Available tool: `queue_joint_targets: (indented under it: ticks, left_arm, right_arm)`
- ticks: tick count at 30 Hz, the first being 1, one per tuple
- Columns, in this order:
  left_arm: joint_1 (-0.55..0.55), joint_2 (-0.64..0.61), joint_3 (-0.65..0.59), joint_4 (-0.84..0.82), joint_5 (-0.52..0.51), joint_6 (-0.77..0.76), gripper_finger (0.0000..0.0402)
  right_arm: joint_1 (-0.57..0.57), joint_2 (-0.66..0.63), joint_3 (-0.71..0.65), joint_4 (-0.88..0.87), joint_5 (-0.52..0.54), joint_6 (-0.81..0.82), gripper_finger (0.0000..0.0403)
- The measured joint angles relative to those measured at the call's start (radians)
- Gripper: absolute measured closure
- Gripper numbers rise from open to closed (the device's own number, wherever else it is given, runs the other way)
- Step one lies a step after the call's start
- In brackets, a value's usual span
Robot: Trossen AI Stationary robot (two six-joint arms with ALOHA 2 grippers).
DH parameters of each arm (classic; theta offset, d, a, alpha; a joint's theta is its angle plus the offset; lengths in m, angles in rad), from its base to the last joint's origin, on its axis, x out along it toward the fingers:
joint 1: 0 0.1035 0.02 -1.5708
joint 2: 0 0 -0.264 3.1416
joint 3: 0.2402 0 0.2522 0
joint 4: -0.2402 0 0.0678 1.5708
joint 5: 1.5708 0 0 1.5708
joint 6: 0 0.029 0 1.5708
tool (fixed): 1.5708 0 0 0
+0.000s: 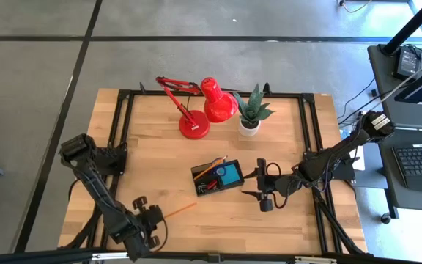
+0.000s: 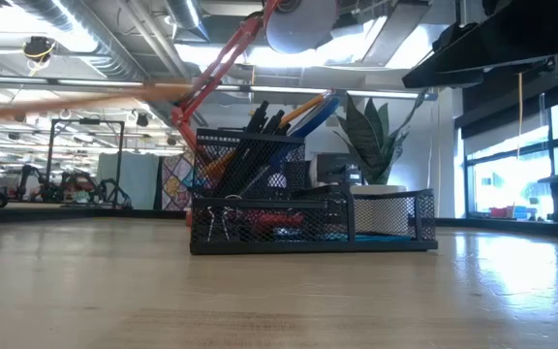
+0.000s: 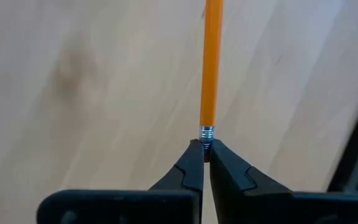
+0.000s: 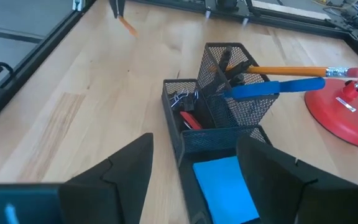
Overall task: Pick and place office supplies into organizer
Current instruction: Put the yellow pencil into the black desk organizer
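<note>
Right wrist view, organizer (image 4: 191, 134) holding blue note pad (image 4: 225, 186), pencil (image 4: 288, 71), left claw (image 3: 205, 152) clamped on orange pencil (image 3: 211, 62), right claw (image 4: 194, 165) apart

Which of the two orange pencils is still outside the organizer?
The loose orange pencil, pinched at its eraser end by the left gripper. The other pencil stands in the organizer cup.

The organizer (image 4: 211, 111) is black wire mesh, standing on the pale wooden table (image 1: 160, 169). Inside it lie a bright blue note pad (image 4: 225, 186), a red eraser (image 4: 190, 120), and an orange pencil (image 4: 291, 72). Behind the organizer stand a red lamp (image 1: 204, 106) and a green plant (image 1: 253, 108) in a white pot.
</note>
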Motion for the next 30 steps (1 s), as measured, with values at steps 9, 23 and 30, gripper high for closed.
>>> queue_joint_targets:
  ticks: [9, 23, 30]
  left_arm:
    - [0.013, -0.002, 0.042, 0.003, -0.242, 0.225, 0.0394]
    - [0.154, -0.004, 0.043, 0.003, -0.424, 0.688, 0.0394]
    - [0.180, -0.058, 0.044, 0.000, -0.635, 0.917, 0.0394]
  right_arm:
    - [0.000, 0.000, 0.000, 0.071, 0.000, 0.090, 0.0169]
    - [0.000, 0.000, 0.000, 0.089, -0.026, 0.210, 0.0169]
    - [0.000, 0.000, 0.000, 0.086, -0.027, 0.209, 0.0169]
